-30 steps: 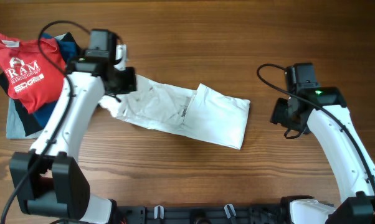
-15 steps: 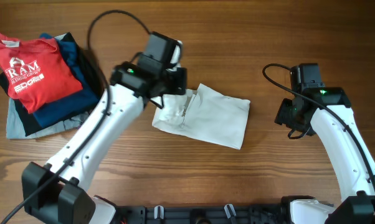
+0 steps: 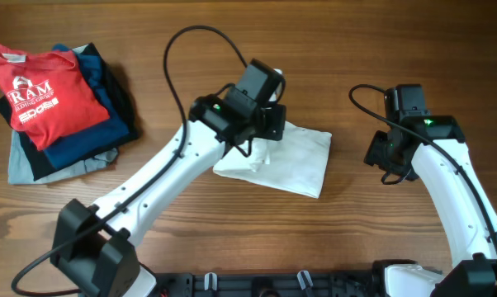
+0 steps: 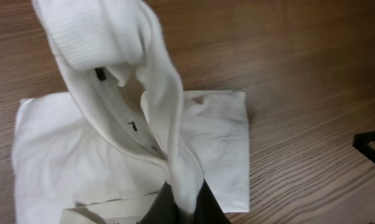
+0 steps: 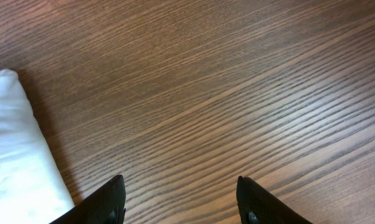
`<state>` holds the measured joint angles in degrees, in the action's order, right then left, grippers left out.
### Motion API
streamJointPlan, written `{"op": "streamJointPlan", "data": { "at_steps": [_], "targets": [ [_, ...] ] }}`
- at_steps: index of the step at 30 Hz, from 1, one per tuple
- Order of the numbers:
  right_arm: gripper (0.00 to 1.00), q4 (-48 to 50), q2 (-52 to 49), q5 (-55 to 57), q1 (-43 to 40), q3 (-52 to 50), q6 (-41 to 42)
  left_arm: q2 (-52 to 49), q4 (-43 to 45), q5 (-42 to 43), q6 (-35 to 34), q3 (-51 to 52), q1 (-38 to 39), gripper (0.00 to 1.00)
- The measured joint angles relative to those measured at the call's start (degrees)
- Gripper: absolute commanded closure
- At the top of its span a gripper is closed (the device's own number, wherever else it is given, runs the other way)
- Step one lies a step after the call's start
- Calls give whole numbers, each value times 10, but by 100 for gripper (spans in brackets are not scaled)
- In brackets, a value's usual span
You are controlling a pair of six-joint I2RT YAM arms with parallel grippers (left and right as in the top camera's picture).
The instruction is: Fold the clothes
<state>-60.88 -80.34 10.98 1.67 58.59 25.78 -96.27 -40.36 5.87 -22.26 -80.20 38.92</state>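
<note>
At the table (image 3: 232, 49), the left gripper (image 4: 182, 202) was clamped shut on a fold of the white garment (image 3: 302, 161). The wrist camera showed the pinched cloth rising in a loose hood toward 12 o'clock above the flat layers beneath. The garment lay near the table's centre, a little toward 3 o'clock. Seen from overhead, the left arm (image 3: 166, 177) reached in from 7 o'clock and its wrist covered the cloth's 9 o'clock edge. The right gripper (image 5: 182, 200) hung well clear at the garment's 3 o'clock, its fingers spread wide and empty over bare wood. Only a rounded white edge showed at 8 o'clock in its own camera. A pile of folded clothes (image 3: 108, 124), topped by a red T-shirt (image 3: 46, 95), sat apart at the table's 10 o'clock corner.
</note>
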Motion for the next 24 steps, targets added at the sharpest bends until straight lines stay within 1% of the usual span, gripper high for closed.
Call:
{"op": "streamJointPlan", "data": {
  "at_steps": [11,21,23,24],
  "targets": [
    [42,0,0,0,0,0,2,-7,29,0,-4,0,53,96],
    [42,0,0,0,0,0,2,-49,64,0,-4,0,81,94],
    [42,0,0,0,0,0,2,-52,68,0,-4,0,83,90],
    [42,0,0,0,0,0,2,-53,68,0,-4,0,83,86]
  ]
}}
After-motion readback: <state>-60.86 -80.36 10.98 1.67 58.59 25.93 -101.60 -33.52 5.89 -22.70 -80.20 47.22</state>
